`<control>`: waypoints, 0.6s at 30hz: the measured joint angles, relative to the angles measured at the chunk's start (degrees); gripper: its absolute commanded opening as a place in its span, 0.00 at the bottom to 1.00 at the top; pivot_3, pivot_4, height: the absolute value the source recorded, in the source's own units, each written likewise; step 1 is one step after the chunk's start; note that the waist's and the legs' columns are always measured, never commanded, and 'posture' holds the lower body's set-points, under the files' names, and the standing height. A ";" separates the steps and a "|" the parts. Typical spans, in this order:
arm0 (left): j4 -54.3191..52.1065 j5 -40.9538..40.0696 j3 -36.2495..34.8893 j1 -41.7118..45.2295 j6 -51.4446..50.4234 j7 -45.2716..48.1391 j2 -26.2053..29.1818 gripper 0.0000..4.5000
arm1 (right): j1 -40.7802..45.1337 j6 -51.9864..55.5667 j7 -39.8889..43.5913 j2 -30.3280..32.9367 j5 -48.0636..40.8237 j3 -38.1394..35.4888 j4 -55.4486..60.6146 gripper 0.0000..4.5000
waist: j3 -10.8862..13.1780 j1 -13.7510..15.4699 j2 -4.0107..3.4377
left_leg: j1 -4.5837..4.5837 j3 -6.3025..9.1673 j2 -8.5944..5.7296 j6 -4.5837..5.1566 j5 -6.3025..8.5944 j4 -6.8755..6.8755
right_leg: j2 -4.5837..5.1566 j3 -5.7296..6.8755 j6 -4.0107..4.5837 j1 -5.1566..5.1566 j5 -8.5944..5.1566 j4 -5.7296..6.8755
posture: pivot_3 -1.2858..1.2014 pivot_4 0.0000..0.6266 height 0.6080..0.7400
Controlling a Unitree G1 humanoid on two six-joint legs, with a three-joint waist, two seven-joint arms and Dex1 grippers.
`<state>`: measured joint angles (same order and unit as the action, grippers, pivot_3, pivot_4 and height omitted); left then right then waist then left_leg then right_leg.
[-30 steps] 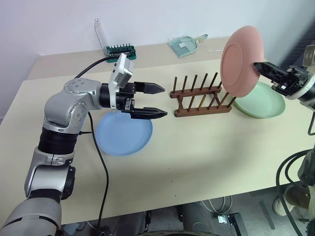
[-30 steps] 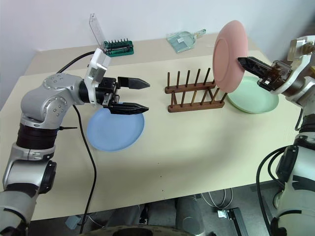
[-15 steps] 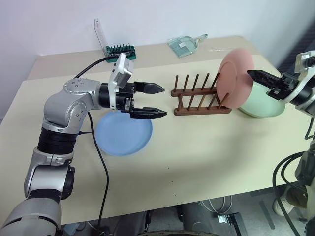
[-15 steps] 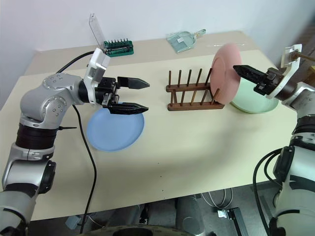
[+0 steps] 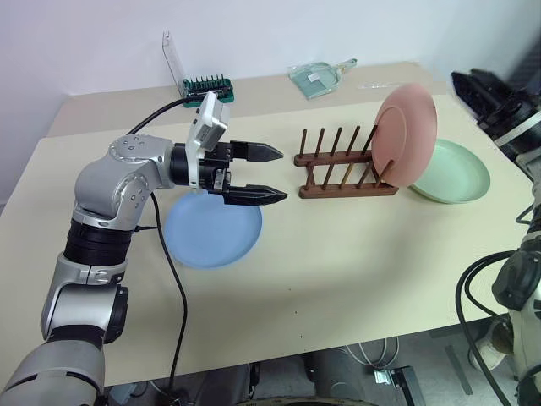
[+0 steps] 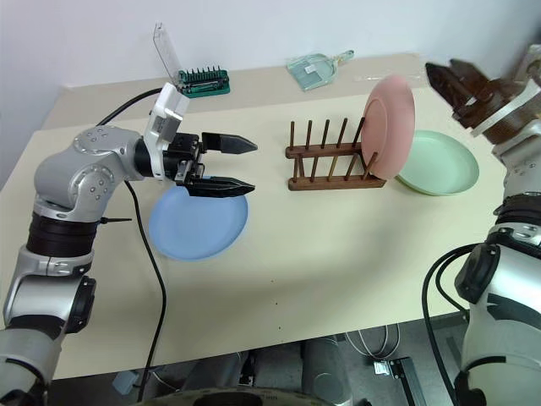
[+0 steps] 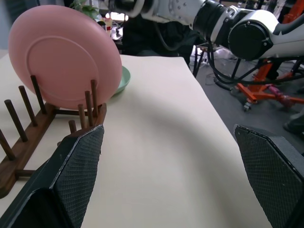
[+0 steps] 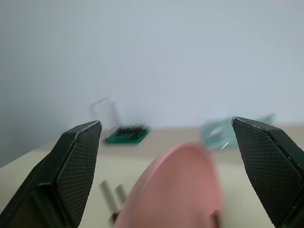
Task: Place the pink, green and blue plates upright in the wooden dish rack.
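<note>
Plate (image 5: 406, 133) salmon pink, round, upright in rack (image 5: 342, 165).

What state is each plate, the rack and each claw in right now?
pink plate: upright in the rack's right end slot, free of both claws.
green plate: flat on the table, right of the rack.
blue plate: flat on the table.
wooden dish rack: holds one plate.
left claw: open, empty.
right claw: open, empty.

Silver-grey jointed left arm (image 5: 110, 190), black cable, 2 black textured jaws
</note>
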<state>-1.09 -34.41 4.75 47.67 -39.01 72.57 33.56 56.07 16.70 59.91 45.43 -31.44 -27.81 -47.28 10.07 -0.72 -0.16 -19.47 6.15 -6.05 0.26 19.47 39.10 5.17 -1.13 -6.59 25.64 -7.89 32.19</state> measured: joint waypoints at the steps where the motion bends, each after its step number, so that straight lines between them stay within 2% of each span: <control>1: 0.00 0.00 0.00 0.02 0.00 0.01 -0.02 1.00 | -0.10 -1.09 -1.11 -0.13 -0.35 -0.83 0.84 0.99 | 0.00 -0.03 0.00 | 0.01 0.00 0.00 0.00 0.00 0.00 | 0.00 0.00 0.00 0.00 0.00 0.00 | 0.52 0.24 1.00; 4: 0.02 0.02 0.05 0.37 0.15 0.12 -0.12 1.00 | -2.18 -6.39 -6.92 0.62 1.77 -1.42 4.61 0.99 | 0.00 0.02 0.00 | 0.00 0.00 0.00 0.00 0.00 0.00 | 0.00 0.00 0.00 0.00 0.00 0.01 | 0.52 0.24 1.00; 8: 0.00 0.01 -0.04 0.38 2.17 0.64 -0.28 1.00 | -12.38 -9.69 -13.93 6.38 13.92 6.20 5.29 0.99 | -0.02 0.28 0.02 | -0.01 -0.02 -0.05 0.00 0.00 0.02 | 0.01 -0.02 0.00 -0.01 -0.01 0.01 | 0.52 0.24 1.00; 10: 0.00 0.01 -0.06 0.38 2.59 0.69 -0.61 1.00 | -15.30 -7.90 -14.76 6.49 14.38 6.33 5.09 0.99 | -0.01 0.03 -0.11 | 0.01 -0.10 -0.04 0.01 -0.01 0.02 | 0.03 -0.10 0.00 -0.01 0.00 0.01 | 0.52 0.24 1.00; 13: -0.05 -0.01 -0.03 0.39 3.67 0.65 -1.61 1.00 | -19.00 -6.63 -16.03 10.43 16.09 6.63 6.18 0.99 | -0.07 -0.11 -0.43 | 0.06 -0.18 -0.02 0.01 0.00 -0.02 | 0.01 -0.14 0.00 0.00 0.00 0.02 | 0.52 0.24 1.00; 15: 0.01 -0.01 -0.06 0.38 4.03 0.64 -1.67 1.00 | -22.06 -6.59 -15.42 12.97 17.92 7.46 9.43 0.99 | -0.07 -0.22 -0.42 | 0.07 -0.19 0.04 0.02 0.00 -0.02 | -0.06 -0.14 0.00 -0.01 0.00 0.01 | 0.52 0.24 1.00; 18: 0.03 -0.03 0.00 0.45 4.37 0.66 -2.40 1.00 | -24.84 -3.52 -12.49 13.06 17.58 8.97 14.22 0.99 | -0.07 -0.46 -0.41 | 0.13 -0.32 0.06 0.03 0.00 0.02 | -0.06 -0.23 -0.01 -0.05 0.00 0.01 | 0.52 0.24 1.00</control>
<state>-1.06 -34.44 4.75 48.12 -34.64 73.23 31.16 31.23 13.18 47.42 58.48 -13.85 -18.83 -33.06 10.00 -1.18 -0.57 -19.35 5.84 -5.99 0.28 19.47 39.12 5.11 -1.36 -6.60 25.59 -7.89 32.20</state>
